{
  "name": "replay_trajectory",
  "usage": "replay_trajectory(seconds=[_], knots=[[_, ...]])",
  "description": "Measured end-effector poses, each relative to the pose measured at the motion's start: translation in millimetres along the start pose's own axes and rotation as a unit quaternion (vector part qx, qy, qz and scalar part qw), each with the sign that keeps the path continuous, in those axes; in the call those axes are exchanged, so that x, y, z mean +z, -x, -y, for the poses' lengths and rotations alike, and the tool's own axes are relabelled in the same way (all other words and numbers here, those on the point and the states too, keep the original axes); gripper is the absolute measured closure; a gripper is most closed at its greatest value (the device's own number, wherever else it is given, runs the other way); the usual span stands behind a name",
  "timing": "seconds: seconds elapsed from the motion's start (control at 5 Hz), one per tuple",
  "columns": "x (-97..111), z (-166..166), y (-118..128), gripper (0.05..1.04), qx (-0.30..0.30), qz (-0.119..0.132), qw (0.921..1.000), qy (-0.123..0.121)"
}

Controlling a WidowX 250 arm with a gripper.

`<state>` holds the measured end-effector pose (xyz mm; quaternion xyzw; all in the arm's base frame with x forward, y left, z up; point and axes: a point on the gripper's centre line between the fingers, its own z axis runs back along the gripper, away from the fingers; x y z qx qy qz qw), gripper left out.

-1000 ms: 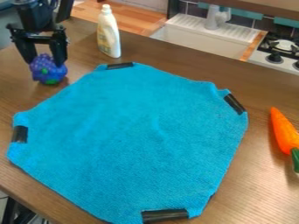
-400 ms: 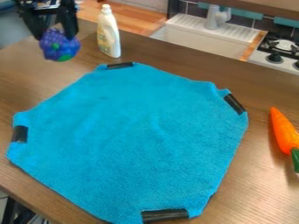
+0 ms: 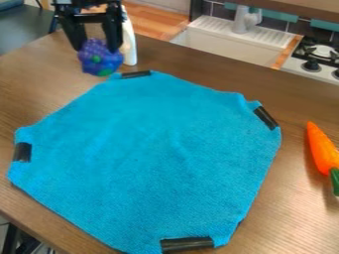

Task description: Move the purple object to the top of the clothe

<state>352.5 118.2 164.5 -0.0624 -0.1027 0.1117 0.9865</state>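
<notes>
My gripper (image 3: 98, 48) hangs at the upper left of the view, shut on the purple object (image 3: 99, 57), a bumpy purple-blue piece with green spots held between the two fingers. In the view it sits just beyond the upper-left edge of the cloth (image 3: 149, 158). The cloth is bright blue, spread flat on the brown table, with black tape at several corners.
A white bottle (image 3: 130, 44) stands right behind the gripper, partly hidden by it. An orange carrot (image 3: 322, 149) with a green end lies at the right of the table (image 3: 291, 213). Beyond the table are a white sink (image 3: 225, 47) and a stove (image 3: 317, 57).
The gripper rose from the left side of the table with the purple object held, then moved right, in front of the bottle. Cloth, carrot and bottle stayed put.
</notes>
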Motion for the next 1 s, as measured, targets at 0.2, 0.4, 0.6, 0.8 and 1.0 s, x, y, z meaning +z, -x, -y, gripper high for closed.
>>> replay_trajectory(seconds=[0.2, 0.4, 0.6, 0.8, 1.0], knots=[[-5, 22, -5, 0.184, -0.005, 0.004, 1.0, -0.007], [-21, 36, -7, 0.184, -0.006, -0.001, 0.9998, -0.018], [-45, 48, -5, 0.184, -0.013, -0.016, 0.9995, -0.026], [-55, 50, -5, 0.155, -0.018, -0.004, 0.9992, -0.036], [-58, 48, -6, 0.079, -0.024, 0.006, 0.999, -0.038]])
